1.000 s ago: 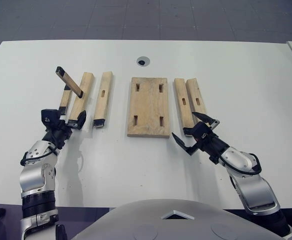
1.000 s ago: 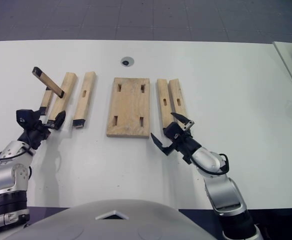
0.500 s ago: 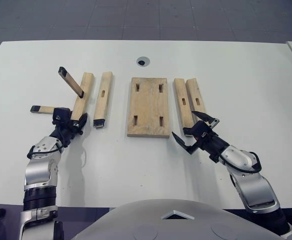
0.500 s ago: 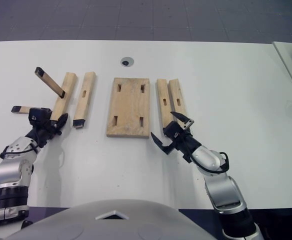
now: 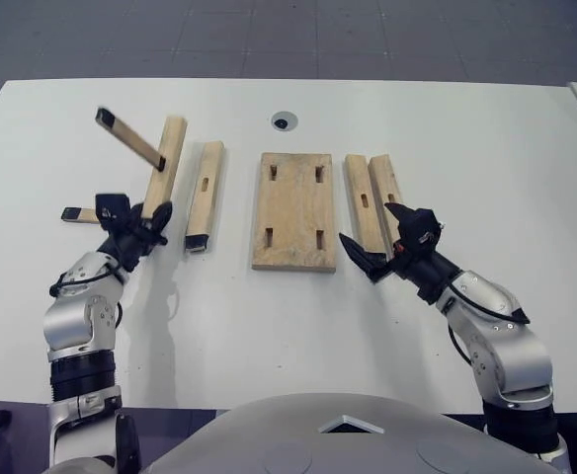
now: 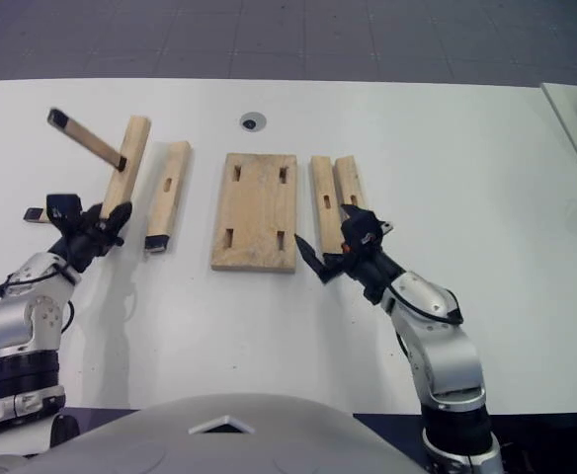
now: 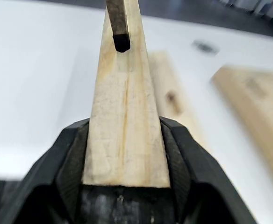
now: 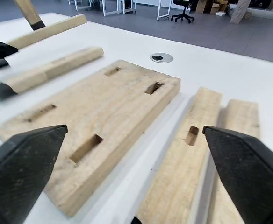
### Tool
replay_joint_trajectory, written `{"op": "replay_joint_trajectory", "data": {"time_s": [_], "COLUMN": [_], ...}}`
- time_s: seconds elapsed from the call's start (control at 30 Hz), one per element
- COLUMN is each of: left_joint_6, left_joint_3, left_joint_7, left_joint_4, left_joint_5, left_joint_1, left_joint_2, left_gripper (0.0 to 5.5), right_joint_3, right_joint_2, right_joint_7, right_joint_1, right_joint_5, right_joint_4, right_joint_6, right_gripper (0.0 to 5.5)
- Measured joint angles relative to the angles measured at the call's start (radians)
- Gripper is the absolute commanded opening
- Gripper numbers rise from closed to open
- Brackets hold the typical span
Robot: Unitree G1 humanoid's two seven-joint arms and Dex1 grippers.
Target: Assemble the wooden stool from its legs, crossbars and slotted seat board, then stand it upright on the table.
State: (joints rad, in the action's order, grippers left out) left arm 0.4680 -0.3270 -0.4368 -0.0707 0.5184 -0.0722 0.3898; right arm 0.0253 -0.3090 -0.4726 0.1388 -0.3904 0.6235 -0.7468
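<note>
Left gripper (image 5: 140, 219) sits at the left-centre of the head view, fingers pinched on the near end of the held leg (image 5: 167, 158). My left wrist camera confirms it: the wood is wedged tight between both black pads. The leg runs up-frame from the grip, leaning slightly right. A crossbar (image 5: 130, 139) juts from its face toward the upper left, dark tip outermost. I can't tell how deep it sits in the slot.

Loose crossbar (image 5: 81, 214) lies flat at the far left, just beside the left gripper.

Second leg (image 5: 205, 193) lies right of the held one, slot up, dark end nearest me.

Seat board (image 5: 293, 209) lies flat at the centre of the table (image 5: 486, 148), four slots facing up. Cable hole (image 5: 284, 121) is just above it in frame.

Pair of legs (image 5: 372, 197) lies side by side right of the board, a narrow gap between them, slots up.

Right gripper (image 5: 368, 224) is at lower right of centre, fingers spread wide and holding nothing, poised over the near ends of that pair, by the board's lower right corner.
</note>
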Motion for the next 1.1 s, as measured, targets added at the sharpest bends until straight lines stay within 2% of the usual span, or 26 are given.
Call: {"op": "replay_joint_trajectory", "data": {"time_s": [0.17, 0.37, 0.53, 0.7, 1.1], "left_joint_6": [0.153, 0.388, 0.495, 0.528, 0.547], "left_joint_3": [-0.016, 0.035, 0.071, 0.096, 0.121], "left_joint_7": [-0.098, -0.182, -0.206, -0.223, -0.283], "left_joint_4": [-0.098, -0.199, -0.263, -0.299, -0.310], "left_joint_5": [0.290, 0.586, 0.736, 0.779, 0.818], "left_joint_1": [-0.101, -0.114, -0.119, -0.112, -0.083], "left_joint_2": [-0.020, -0.012, 0.016, 0.047, 0.103], "left_gripper": [2.05, 2.05, 2.05, 2.05, 2.05], "right_joint_3": [0.157, 0.249, 0.222, 0.173, 0.104], "right_joint_2": [0.047, 0.049, 0.049, 0.064, 0.034], "right_joint_7": [-0.031, -0.019, 0.034, 0.067, 0.057], "right_joint_1": [-0.128, -0.316, -0.391, -0.458, -0.497], "right_joint_5": [-0.428, -0.861, -0.968, -1.025, -1.055], "right_joint_4": [-0.036, -0.183, -0.257, -0.282, -0.310], "right_joint_6": [-0.215, -0.336, -0.345, -0.331, -0.311], "right_gripper": [5.40, 5.40, 5.40, 5.40, 3.71]}}
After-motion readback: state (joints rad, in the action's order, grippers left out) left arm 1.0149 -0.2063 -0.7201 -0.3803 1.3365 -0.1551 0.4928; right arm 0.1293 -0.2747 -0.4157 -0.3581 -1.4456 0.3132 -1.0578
